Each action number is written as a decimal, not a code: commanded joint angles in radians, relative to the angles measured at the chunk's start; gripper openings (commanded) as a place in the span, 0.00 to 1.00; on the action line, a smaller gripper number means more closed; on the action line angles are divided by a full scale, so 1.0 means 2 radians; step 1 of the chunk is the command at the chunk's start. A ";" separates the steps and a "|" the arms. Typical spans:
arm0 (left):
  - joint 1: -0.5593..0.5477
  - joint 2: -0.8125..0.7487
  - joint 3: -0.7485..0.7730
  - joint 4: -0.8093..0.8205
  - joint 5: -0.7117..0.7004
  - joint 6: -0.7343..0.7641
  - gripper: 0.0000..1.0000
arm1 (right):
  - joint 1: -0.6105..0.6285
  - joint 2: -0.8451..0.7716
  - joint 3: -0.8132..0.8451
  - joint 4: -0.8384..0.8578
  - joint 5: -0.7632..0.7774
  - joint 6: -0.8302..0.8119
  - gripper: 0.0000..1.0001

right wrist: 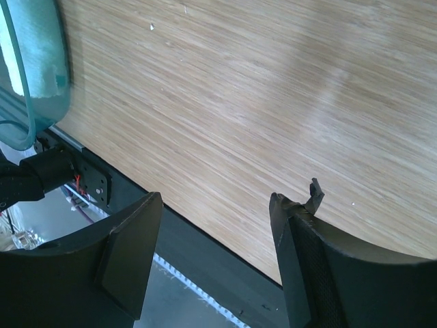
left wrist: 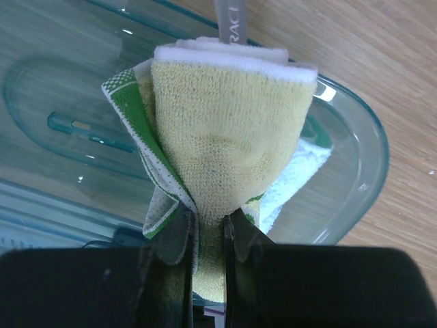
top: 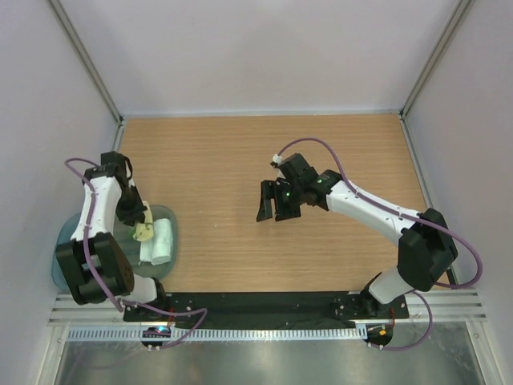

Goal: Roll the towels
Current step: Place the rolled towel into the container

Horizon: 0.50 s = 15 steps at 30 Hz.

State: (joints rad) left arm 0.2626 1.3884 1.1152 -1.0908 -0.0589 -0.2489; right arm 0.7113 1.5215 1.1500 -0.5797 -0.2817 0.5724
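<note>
Clamped in left gripper (left wrist: 208, 232): rolled green towel (left wrist: 225, 137), over bin (left wrist: 369, 137); pale towel (left wrist: 300, 171) inside. Right gripper (right wrist: 213, 201) spread above table (right wrist: 273, 102). Risk of unrolling on release: pinched at one end only.

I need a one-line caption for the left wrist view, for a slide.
Left gripper shut on the bundled green-and-cream towel, held over the translucent bin.

White link shells and black joint housings make up the left arm (top: 88, 212) and right arm (top: 365, 207) alike. A purple cable (top: 309, 140) loops off each. At the right arm's ten o'clock end, a green light (top: 283, 193) glows by the matte-black right gripper (top: 272, 215).
</note>
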 commanded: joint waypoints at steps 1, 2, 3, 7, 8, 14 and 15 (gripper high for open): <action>0.002 0.031 0.018 0.002 0.001 0.023 0.00 | 0.002 0.005 0.002 0.008 -0.015 -0.011 0.71; 0.002 0.036 0.017 0.002 -0.003 0.025 0.00 | 0.002 0.005 0.001 0.010 -0.016 -0.011 0.71; 0.002 0.050 0.015 0.004 -0.006 0.026 0.00 | 0.002 0.004 0.000 0.011 -0.014 -0.012 0.71; 0.001 0.091 0.010 0.016 0.014 0.027 0.00 | 0.001 0.009 -0.005 0.016 -0.014 -0.016 0.71; 0.001 0.100 0.011 0.019 0.016 0.028 0.00 | 0.001 0.011 -0.004 0.016 -0.014 -0.017 0.71; -0.004 0.129 0.042 0.054 0.005 0.039 0.00 | -0.001 0.024 0.001 0.014 -0.003 -0.025 0.71; -0.009 0.132 0.047 0.062 0.005 0.044 0.00 | -0.004 0.026 0.002 0.014 -0.003 -0.025 0.71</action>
State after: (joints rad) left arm 0.2592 1.6440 1.1408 -1.0710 -0.0551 -0.1982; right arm 0.7109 1.5635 1.1385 -0.5705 -0.2905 0.5465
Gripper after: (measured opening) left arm 0.119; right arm 0.709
